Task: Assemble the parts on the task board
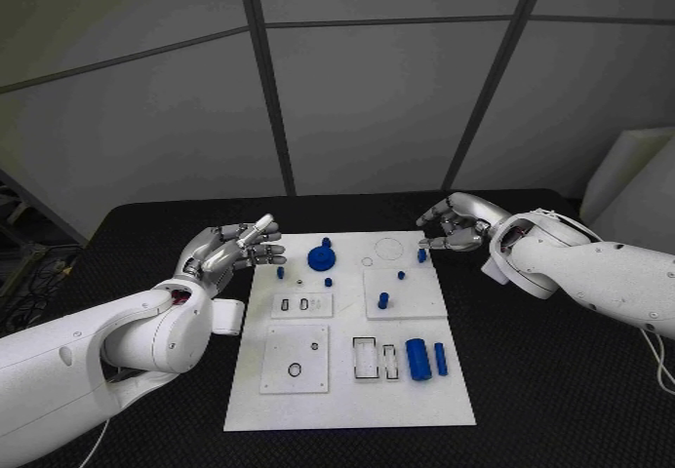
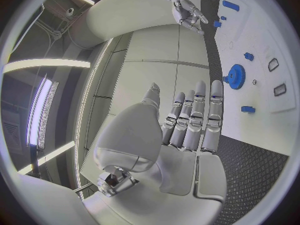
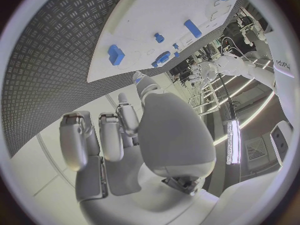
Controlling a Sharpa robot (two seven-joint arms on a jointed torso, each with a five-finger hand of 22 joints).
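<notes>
The white task board (image 1: 352, 400) lies in the middle of the black table. On it stand a blue gear (image 1: 322, 258) and several small blue pegs (image 1: 382, 301). A blue cylinder (image 1: 417, 358) and a blue bar (image 1: 440, 359) lie near its right edge. My left hand (image 1: 232, 249) hovers at the board's far left corner, fingers straight and holding nothing. My right hand (image 1: 457, 224) hangs over the far right corner, fingers loosely bent and apart, with nothing in them. The left wrist view shows the left hand (image 2: 187, 130) beside the gear (image 2: 236, 76). The right wrist view shows the right hand (image 3: 125, 140) above the board (image 3: 144, 30).
The board carries raised white plates with slots (image 1: 299, 305), a plate with a black ring (image 1: 295, 370) and two narrow black-rimmed frames (image 1: 366, 356). Black table surface surrounds the board on all sides. Grey wall panels stand behind the table.
</notes>
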